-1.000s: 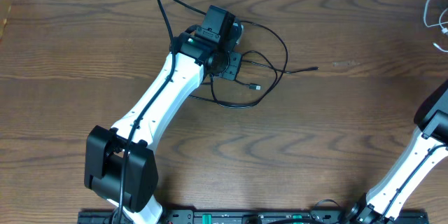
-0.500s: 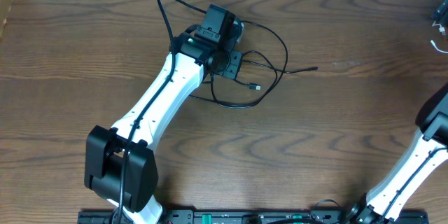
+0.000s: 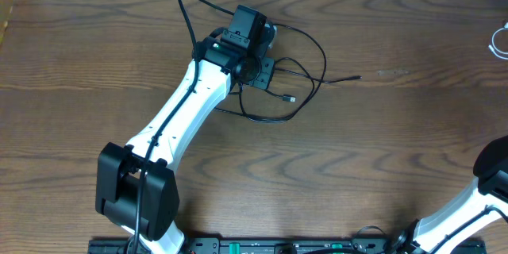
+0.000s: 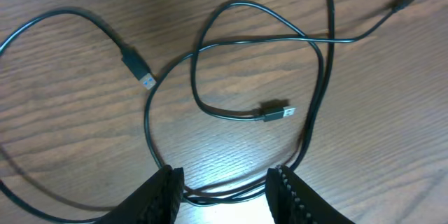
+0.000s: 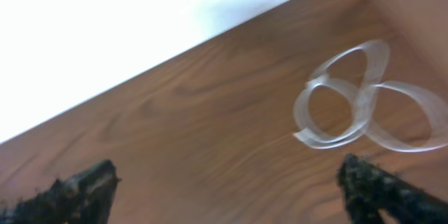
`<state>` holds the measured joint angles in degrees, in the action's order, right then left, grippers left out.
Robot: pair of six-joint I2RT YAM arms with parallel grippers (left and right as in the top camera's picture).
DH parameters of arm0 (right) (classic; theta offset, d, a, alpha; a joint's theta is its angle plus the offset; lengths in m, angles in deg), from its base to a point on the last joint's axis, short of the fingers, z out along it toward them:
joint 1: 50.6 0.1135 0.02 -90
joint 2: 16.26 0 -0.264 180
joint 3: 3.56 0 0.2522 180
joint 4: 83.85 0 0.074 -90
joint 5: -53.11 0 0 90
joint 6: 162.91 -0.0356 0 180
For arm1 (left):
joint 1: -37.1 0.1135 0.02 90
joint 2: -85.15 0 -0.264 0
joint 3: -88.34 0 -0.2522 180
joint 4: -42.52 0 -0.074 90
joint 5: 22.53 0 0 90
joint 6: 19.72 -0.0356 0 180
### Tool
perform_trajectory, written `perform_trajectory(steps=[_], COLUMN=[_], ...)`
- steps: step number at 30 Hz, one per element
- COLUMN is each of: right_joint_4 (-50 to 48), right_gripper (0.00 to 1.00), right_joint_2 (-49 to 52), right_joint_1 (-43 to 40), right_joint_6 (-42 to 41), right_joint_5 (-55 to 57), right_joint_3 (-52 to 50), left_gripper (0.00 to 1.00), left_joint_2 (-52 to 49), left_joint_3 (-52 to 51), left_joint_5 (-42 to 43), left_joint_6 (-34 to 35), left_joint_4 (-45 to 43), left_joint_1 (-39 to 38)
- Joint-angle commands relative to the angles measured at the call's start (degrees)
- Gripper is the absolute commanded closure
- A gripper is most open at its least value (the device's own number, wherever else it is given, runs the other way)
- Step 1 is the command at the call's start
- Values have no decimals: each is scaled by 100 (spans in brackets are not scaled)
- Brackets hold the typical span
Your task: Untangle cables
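**Fingers apart over both cables**

My left fingers (image 4: 162,194) stand parted well above the worktop (image 3: 397,151), gripping nothing. A couple of strands of the black cable (image 4: 266,39) run across the gap between them at the near edge of the wrist view. Whether the pads touch those strands I cannot tell. Beyond the fingertips the black cable spreads in loose loops that cross one another. One flat plug (image 4: 278,112) lies inside the loops, a second plug (image 4: 140,68) lies off to the left, and a slim end (image 4: 402,1) points away at the far right. From overhead, this tangle sits at the far side of the worktop, left of centre, with my left arm (image 3: 190,103) reaching out over it.

My right fingers (image 5: 77,189) are spread wide with nothing between them. Ahead of them, and clear of both tips, the white cable (image 5: 369,91) lies blurred in a few overlapping rings on the wood. Overhead it shows only as a pale curl at the far right edge, well apart from the black cable.
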<state>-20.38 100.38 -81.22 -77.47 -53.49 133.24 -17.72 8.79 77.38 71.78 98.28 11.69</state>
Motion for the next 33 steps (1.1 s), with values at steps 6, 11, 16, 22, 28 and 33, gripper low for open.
perform_trajectory(steps=[6, 11, 16, 22, 28, 33], right_joint_4=[997, 1320, 1397, 1565, 1779, 1875], right_gripper=[20, 25, 25, 25, 27, 26], right_joint_2=[188, 188, 223, 455, 826, 1113], right_joint_1=[704, 1375, 2251, 3200, 3947, 4529], right_joint_6=[487, 549, 551, 553, 549, 546], right_joint_5=[-1825, -1316, -807, -400, -385, -234], right_joint_3=[-7, -7, -13, -15, -15, -15], left_gripper=[53, 51, 48, 40, 37, 31], left_joint_2=[-2, -2, -2, 0, 0, 0], left_joint_3=[-52, -52, -52, -50, -50, -50], left_joint_5=[402, 400, 407, 153, 146, 142], left_joint_6=[275, 940, 1325, 1325, 1320, 1084], left_joint_4=[13, 28, 168, 391, 732, 848], left_joint_1=[28, 354, 881, 1303, 1934, 2247])
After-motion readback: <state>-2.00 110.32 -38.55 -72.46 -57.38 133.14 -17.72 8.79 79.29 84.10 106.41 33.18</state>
